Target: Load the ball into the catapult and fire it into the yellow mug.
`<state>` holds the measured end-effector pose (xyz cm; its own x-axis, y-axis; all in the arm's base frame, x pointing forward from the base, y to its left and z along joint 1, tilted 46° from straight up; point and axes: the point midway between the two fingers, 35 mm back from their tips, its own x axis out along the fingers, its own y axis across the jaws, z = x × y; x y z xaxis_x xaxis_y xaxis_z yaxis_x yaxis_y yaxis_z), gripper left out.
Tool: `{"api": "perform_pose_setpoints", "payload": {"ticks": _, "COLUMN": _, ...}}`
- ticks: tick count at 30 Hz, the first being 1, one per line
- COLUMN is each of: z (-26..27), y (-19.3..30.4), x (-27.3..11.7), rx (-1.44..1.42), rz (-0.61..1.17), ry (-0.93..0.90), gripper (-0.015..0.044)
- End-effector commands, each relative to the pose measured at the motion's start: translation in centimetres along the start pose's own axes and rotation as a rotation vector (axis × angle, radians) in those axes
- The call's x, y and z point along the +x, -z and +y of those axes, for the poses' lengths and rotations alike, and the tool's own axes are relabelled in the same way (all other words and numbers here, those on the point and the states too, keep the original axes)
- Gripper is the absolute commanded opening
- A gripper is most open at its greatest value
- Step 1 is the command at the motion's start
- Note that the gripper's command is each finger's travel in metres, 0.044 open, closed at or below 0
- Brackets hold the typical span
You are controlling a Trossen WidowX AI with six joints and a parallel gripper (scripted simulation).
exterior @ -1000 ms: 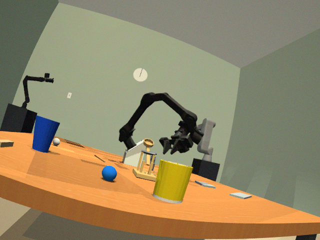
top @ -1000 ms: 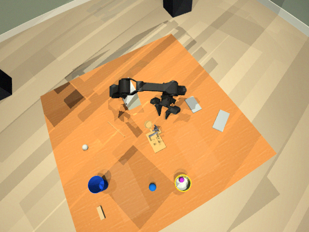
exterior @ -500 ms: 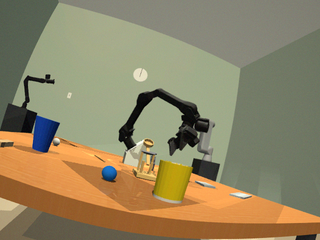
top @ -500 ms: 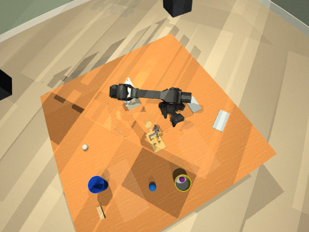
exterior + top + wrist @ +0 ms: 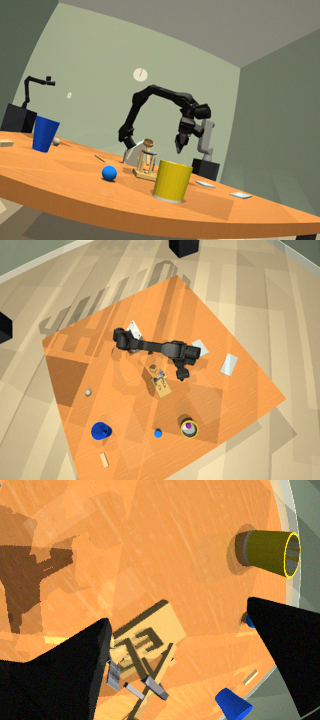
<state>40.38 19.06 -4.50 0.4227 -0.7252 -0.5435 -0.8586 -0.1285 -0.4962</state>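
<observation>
The purple ball (image 5: 188,425) is inside the yellow mug (image 5: 197,429) (image 5: 173,180) (image 5: 270,552), near the far side of its opening; the mug's wall hides the ball in the exterior view. The mug stands upright. The wooden catapult (image 5: 164,391) (image 5: 144,175) (image 5: 170,625) stands on the table, its throwing arm raised and its round cup (image 5: 153,368) (image 5: 148,142) empty. My gripper (image 5: 180,614) is open and empty, in the air above and beside the catapult; the fingers are apart on either side of the wrist view.
A blue ball (image 5: 157,433) (image 5: 109,173) lies beside the mug. A blue cup (image 5: 99,431) (image 5: 46,134) (image 5: 232,705), a grey ball (image 5: 88,392) (image 5: 56,141), a thin stick (image 5: 120,373) and a wooden block (image 5: 104,460) are at the left. Two pale flat plates lie at the right.
</observation>
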Motion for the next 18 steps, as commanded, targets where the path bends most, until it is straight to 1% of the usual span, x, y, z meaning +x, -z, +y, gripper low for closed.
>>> {"api": "perform_pose_setpoints", "payload": {"ticks": 1, "z": -2.8, "y": -0.1, "x": 0.0, "rx": 0.141, "rz": -0.059, "ry": 0.000, "gripper": 0.0440}}
{"api": "perform_pose_setpoints", "payload": {"ticks": 10, "z": -9.2, "y": 0.2, "x": -0.3, "rx": 0.418, "rz": -0.182, "ry": 0.025, "gripper": 0.0440}}
{"api": "perform_pose_setpoints", "payload": {"ticks": 18, "z": -15.3, "y": 1.8, "x": -0.8, "rx": 0.660, "rz": -0.290, "ry": 0.065, "gripper": 0.0440}}
